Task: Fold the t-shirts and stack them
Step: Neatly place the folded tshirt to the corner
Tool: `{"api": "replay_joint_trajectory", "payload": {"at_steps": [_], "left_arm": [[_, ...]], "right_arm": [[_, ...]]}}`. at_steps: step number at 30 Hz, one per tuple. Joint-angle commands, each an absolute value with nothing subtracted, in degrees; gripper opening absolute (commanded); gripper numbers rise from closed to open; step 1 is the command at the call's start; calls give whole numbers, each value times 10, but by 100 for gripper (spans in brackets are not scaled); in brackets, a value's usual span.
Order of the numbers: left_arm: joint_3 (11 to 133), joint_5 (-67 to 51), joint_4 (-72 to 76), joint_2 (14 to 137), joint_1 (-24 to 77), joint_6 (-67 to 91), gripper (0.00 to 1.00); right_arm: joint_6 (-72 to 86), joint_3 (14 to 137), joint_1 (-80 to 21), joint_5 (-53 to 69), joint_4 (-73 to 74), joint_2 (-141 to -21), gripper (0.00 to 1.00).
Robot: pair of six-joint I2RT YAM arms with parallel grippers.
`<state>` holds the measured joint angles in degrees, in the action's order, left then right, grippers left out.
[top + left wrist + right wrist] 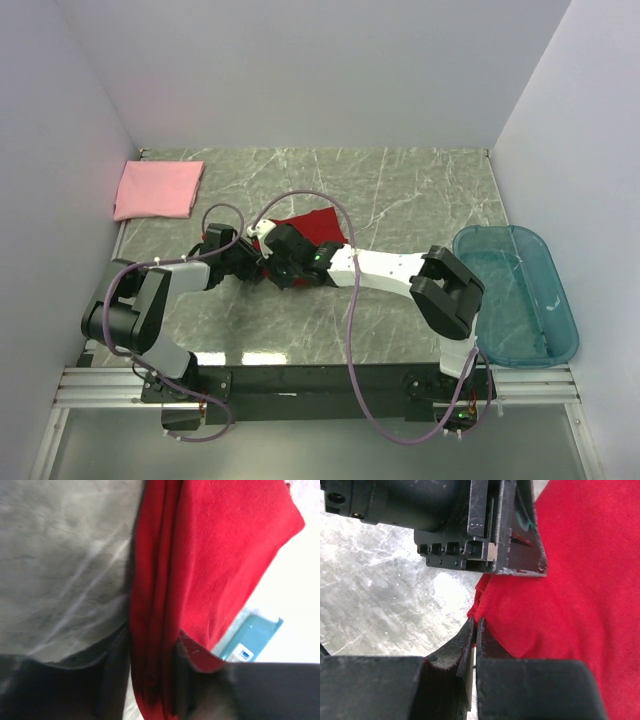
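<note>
The deep red t-shirt [312, 224] lies mid-table, its near-left part hidden under both grippers. My left gripper [252, 262] is closing on a bunched edge of it; in the left wrist view the red folds [155, 630] run between my two dark fingers [112, 675]. My right gripper [274, 250] sits right beside the left one. Its jaws are closed to a thin slit [476, 630] on the corner of the red shirt [570, 580]. The light pink t-shirt [158, 188] lies folded at the far left, away from both grippers.
A translucent teal-blue bin [515, 295] stands at the right edge, also in the left wrist view [252, 637]. The left gripper's body [470, 525] hangs just beyond my right fingertips. White walls close in three sides of the grey marbled table [400, 190].
</note>
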<state>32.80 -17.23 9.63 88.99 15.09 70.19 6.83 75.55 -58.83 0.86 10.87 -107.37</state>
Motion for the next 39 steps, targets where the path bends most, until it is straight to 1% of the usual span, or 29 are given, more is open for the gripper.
{"api": "replay_joint_trajectory", "payload": {"at_steps": [1, 3, 4, 5, 6, 7, 9, 10, 12, 13, 15, 17, 18, 22, 25, 29, 33, 35, 36, 39], "left_arm": [[347, -119, 74, 888, 152, 662, 30], [365, -112, 64, 891, 152, 632, 19], [372, -105, 54, 898, 152, 621, 5], [390, -99, 46, 903, 152, 607, 1], [402, -94, 34, 908, 151, 578, 1], [415, -89, 21, 920, 151, 560, 1], [451, -55, -24, 929, 151, 512, 1], [461, -42, -34, 937, 151, 494, 1], [502, -2, -78, 946, 150, 439, 1], [518, 16, -97, 957, 149, 419, 1], [573, 57, -150, 972, 149, 361, 1], [627, 85, -178, 997, 149, 310, 1], [646, 122, -205, 1005, 149, 295, 1], [729, 201, -246, 1055, 147, 223, 1], [801, 255, -269, 1090, 136, 182, 1], [894, 293, -282, 1123, 106, 143, 1], [961, 328, -291, 1163, 84, 114, 1], [997, 344, -302, 1175, 73, 99, 1], [1008, 345, -306, 1184, 70, 92, 1], [1032, 344, -303, 1187, 58, 76, 1]], "right_arm": [[79, 757, -586, 23, 83, -1045, 0], [80, 759, -585, 23, 86, -1047, 0], [80, 762, -585, 24, 87, -1049, 0], [80, 763, -586, 24, 90, -1048, 0], [81, 765, -585, 25, 92, -1048, 3], [82, 766, -585, 24, 93, -1048, 17], [85, 768, -585, 23, 100, -1043, 31], [87, 769, -586, 19, 105, -1040, 41], [93, 772, -582, 14, 123, -1028, 50], [98, 772, -580, 18, 132, -1024, 56], [112, 766, -565, 26, 159, -1005, 61], [121, 743, -556, 36, 176, -985, 69], [127, 730, -547, 37, 178, -961, 73], [125, 671, -527, 42, 199, -897, 76], [120, 634, -519, 17, 225, -853, 77], [125, 588, -500, -8, 261, -803, 77], [146, 561, -471, -6, 288, -759, 86], [152, 550, -454, -2, 302, -742, 88], [155, 547, -451, -1, 306, -737, 90], [158, 541, -437, 18, 317, -729, 91]]}}
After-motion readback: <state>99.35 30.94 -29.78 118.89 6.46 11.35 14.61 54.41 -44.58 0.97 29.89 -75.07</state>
